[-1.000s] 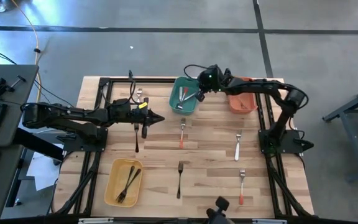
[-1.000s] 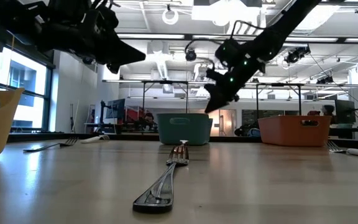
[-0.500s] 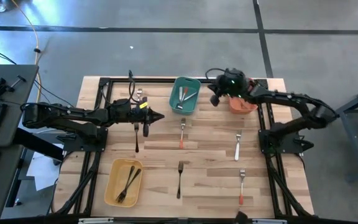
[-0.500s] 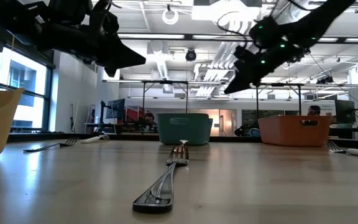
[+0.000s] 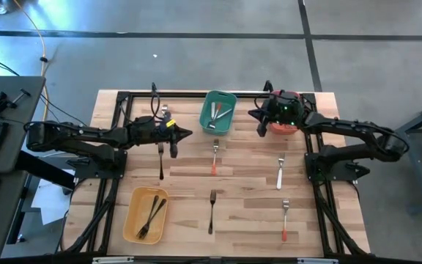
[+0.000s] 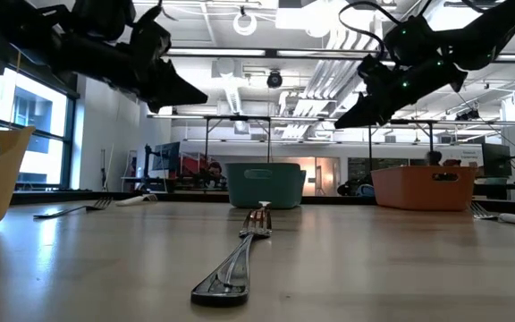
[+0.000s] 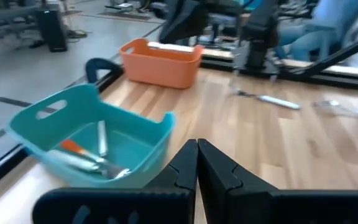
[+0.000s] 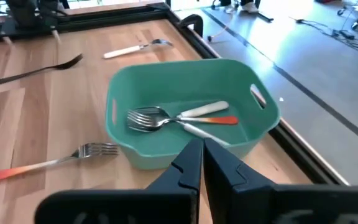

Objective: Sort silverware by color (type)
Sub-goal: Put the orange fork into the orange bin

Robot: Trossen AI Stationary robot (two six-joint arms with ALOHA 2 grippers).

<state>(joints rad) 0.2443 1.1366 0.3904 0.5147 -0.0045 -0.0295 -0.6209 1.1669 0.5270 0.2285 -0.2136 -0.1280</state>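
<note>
Forks lie flat on the wooden table: a black fork (image 5: 160, 161) below my left gripper, a second black fork (image 5: 212, 210), red-handled forks (image 5: 215, 155) (image 5: 285, 218) and white-handled forks (image 5: 280, 173) (image 5: 163, 112). The green bin (image 5: 218, 111) holds two white-handled pieces and a red-handled one (image 8: 185, 117). Two black forks (image 5: 151, 213) lie in the yellow bin (image 5: 132, 220). My left gripper (image 5: 189, 134) (image 7: 197, 146) hovers shut, left of the green bin. My right gripper (image 5: 255, 116) (image 8: 197, 146) hovers shut between the green bin and the orange bin (image 5: 287, 123).
Black frame rails (image 5: 123, 117) run along the table's left, far and right sides. Both arm bases (image 5: 97, 165) (image 5: 332, 165) stand on the table. Bare wood lies in the middle, between the scattered forks.
My right gripper has drawn back from above the green bin toward the table's right, and now stands beside the orange bin. The forks on the table have stayed where they were.
</note>
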